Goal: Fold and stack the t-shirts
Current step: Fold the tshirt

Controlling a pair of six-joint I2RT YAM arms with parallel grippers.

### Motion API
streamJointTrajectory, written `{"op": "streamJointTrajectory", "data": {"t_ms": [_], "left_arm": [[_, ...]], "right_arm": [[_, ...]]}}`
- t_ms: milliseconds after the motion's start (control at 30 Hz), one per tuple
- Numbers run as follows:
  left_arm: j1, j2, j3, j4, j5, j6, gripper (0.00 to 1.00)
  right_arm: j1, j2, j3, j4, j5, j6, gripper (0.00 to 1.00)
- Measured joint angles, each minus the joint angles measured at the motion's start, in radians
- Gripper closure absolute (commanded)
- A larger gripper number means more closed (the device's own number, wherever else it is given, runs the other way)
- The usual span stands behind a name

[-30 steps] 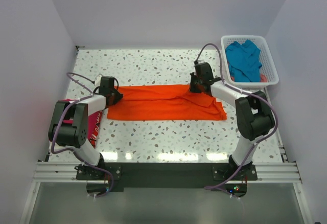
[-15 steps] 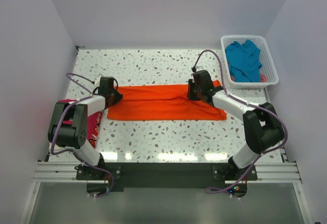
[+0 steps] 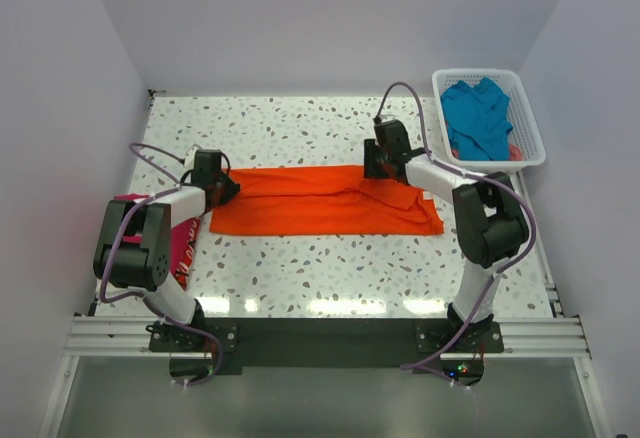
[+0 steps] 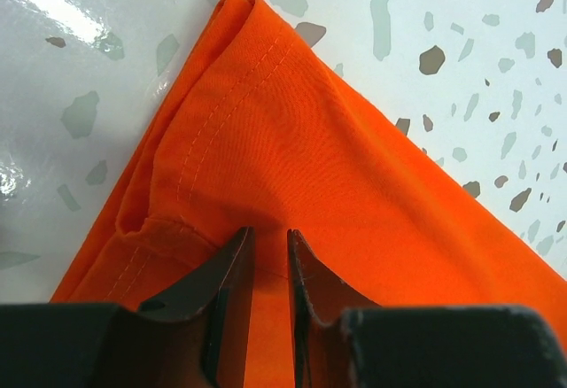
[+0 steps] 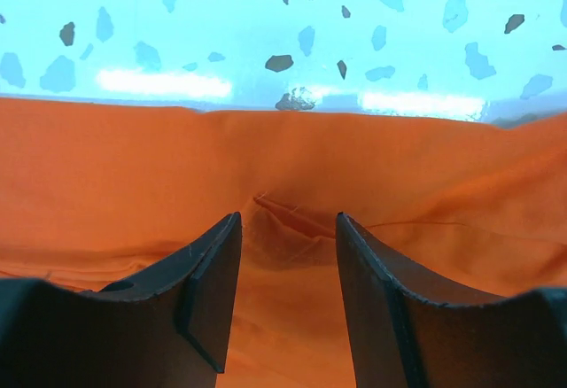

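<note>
Your orange shirt (image 3: 325, 201) lies on the table (image 3: 300, 123) as a long band across the middle, between the two arms; the pink shirt (image 3: 183, 243) sits at the left edge beside the left arm; the teal shirt (image 3: 478, 118) is in the basket (image 3: 492, 163) at the far right; nothing is stacked yet, by my reading.

Your left gripper (image 4: 268, 239) is closed on the band's left end, hemmed cloth pinched between nearly touching jaws; your right gripper (image 5: 288, 228) stands open over the far edge towards the right end, with a small pucker of cloth between the jaws and nothing held.

The risk is one-sided; if you move the left arm now, only that end travels, and the band may drag, skew or unfold. If you close the right gripper where it is, it may catch only the top layer at that pucker, and the fold beneath would open on lifting. A shallow pinch on the left may slip under pull; set the right jaws over all layers before you lift.
</note>
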Motion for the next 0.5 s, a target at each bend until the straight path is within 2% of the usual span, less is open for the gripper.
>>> {"op": "streamJointTrajectory", "data": {"t_ms": [500], "left_arm": [[0.003, 0.0, 0.0, 0.002, 0.012, 0.0, 0.74]], "right_arm": [[-0.017, 0.032, 0.014, -0.011, -0.079, -0.003, 0.56]]}}
